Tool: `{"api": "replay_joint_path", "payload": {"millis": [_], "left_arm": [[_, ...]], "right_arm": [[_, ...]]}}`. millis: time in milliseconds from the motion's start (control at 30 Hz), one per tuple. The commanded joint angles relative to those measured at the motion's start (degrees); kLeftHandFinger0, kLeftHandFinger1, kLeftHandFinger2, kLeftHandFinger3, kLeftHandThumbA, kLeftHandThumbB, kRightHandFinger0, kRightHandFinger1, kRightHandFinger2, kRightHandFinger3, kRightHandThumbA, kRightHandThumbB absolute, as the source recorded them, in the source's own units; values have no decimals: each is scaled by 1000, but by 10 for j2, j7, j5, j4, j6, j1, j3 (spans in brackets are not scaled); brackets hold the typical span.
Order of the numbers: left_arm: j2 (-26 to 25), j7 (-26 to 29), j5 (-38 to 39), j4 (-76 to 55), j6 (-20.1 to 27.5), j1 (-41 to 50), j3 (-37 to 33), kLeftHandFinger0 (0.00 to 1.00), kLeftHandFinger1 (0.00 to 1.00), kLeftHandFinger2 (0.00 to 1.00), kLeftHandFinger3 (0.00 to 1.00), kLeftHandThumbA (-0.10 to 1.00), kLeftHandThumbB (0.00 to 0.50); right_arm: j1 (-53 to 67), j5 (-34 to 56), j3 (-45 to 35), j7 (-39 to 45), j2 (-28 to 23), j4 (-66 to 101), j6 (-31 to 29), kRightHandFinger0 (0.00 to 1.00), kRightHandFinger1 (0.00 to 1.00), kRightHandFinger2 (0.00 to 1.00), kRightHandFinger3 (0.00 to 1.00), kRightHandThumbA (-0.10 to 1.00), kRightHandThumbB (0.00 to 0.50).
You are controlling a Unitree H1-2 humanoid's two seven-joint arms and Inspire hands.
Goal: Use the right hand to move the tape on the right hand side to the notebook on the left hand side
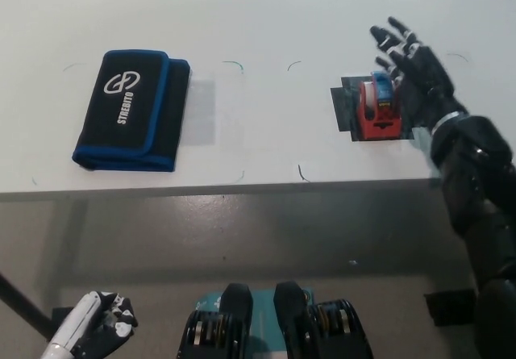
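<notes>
One right robot hand (411, 68) splayed, beside tape (377, 105)

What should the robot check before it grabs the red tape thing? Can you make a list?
1. Right hand open, fingers apart: ok.
2. Right hand beside the tape dispenser, just to its right: ok.
3. Hand already touching the tape dispenser: cannot tell, they overlap in the head view.
4. Tape dispenser upright on its dark mat: ok.
5. Notebook on the left has a bare top to put it on: ok.
6. Left hand resting low at the lower left, below the table edge: ok.
</notes>
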State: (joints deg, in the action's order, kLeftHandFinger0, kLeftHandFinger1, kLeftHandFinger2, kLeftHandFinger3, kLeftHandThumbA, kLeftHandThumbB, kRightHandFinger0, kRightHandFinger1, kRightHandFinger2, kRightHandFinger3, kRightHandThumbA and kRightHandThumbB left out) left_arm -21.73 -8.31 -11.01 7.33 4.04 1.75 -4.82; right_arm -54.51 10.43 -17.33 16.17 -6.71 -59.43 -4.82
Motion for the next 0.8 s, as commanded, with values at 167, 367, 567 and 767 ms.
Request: {"api": "replay_joint_path", "payload": {"millis": [167,367,567,767], "left_arm": [[-4,2,3,-6,24,6,9,48,127,345,716,67,184],[-1,3,7,-2,27,5,12,67,165,394,715,77,192],[-2,4,6,-5,30,11,17,67,162,395,713,76,191],[1,3,8,-9,21,11,20,32,129,365,705,59,184]], "right_arm": [[4,70,-25,50,11,-38,-53,1000,1000,1000,1000,1000,500],[2,75,-22,59,7,-63,-64,1000,1000,1000,1000,1000,500],[-6,80,-15,61,3,-54,-58,1000,1000,1000,1000,1000,500],[-7,78,-4,53,-1,-15,-45,1000,1000,1000,1000,1000,500]]}}
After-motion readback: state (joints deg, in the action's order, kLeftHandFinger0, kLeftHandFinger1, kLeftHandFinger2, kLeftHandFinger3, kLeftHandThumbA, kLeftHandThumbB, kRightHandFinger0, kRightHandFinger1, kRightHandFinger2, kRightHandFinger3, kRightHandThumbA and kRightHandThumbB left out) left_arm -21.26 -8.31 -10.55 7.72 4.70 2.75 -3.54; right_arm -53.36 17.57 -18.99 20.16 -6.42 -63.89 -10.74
